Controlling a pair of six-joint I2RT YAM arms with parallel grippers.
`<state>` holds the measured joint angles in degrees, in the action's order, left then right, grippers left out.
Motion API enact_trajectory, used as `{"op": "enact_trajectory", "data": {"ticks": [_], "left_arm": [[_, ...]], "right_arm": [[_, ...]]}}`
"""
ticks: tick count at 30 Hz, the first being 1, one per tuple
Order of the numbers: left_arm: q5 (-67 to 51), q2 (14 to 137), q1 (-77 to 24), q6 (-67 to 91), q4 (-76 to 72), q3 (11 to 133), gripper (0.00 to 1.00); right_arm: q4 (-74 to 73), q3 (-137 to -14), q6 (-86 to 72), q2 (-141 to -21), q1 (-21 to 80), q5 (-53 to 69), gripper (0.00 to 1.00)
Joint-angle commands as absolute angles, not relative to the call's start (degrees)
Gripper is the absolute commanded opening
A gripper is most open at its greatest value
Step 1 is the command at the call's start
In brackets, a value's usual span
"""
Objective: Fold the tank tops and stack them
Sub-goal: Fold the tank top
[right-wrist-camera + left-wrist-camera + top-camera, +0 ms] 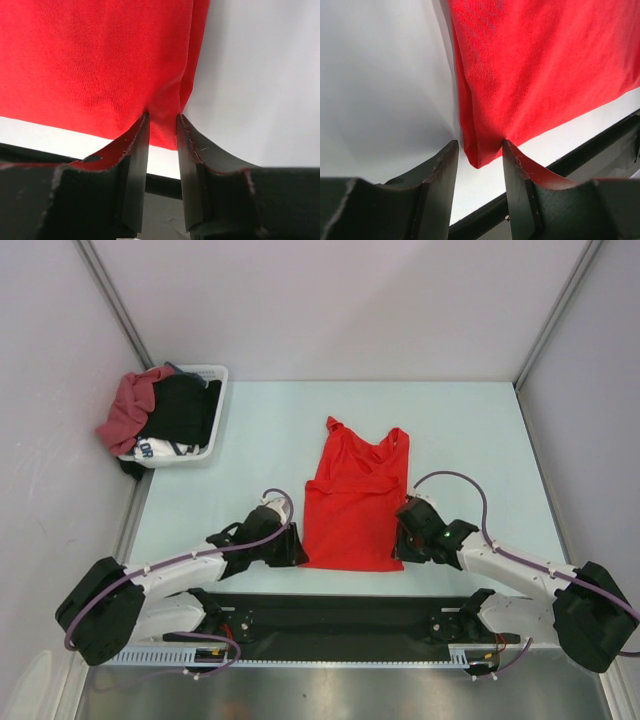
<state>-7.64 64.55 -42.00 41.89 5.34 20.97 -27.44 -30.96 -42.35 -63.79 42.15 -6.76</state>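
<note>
- Left gripper [480, 145]: jaws partly spread and lowered to the table [470, 440]. They straddle the near-left hem corner of the bright red tank top [352, 510]. The corner lies flat in the gap and brushes the inner face of one finger. No clamping shows.
- Right gripper [162, 117]: jaws stand closer together at the near-right hem corner of the same top. A pucker of red cloth lies between the two tips, with creases running out from it, so this reads as a pinch closing on the fabric.
- Bright red tank top: spread face-up at the table's centre, with the straps toward the far side and the hem toward the arms. It is slightly rumpled across the chest, and no fold has been made in it.
- Maroon tank top [128, 408]: hangs over the left rim of the white basket [215, 375] at the far-left corner, well apart from both arms.
- Basket contents: black garments [185, 405] fill the middle, and a white cloth [160, 448] with dark lettering sits at the near edge.
- Progress (judged): early.
  - Done: one top laid out, with both hem corners addressed.
  - Left: secure both corners and fold the hem toward the straps.
  - Left: fetch, spread and fold the maroon top.
  - Left: stack the two tops.
</note>
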Motion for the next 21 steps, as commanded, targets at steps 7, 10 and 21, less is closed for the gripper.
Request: {"op": "enact_trajectory", "data": {"ticks": [7, 10, 21], "left_arm": [[-6.2, 66.4, -42.1, 39.4, 6.8, 24.3, 0.44], [-6.2, 66.6, -42.1, 39.0, 7.0, 25.0, 0.42], [-8.5, 67.4, -42.2, 38.4, 5.3, 23.7, 0.4]], "right_arm": [[-29.3, -33.3, -43.5, -61.5, 42.5, -9.5, 0.0], [-33.8, -32.2, -47.1, -55.7, 44.0, -13.0, 0.0], [-34.6, -19.6, -60.2, -45.8, 51.9, -10.0, 0.0]]}}
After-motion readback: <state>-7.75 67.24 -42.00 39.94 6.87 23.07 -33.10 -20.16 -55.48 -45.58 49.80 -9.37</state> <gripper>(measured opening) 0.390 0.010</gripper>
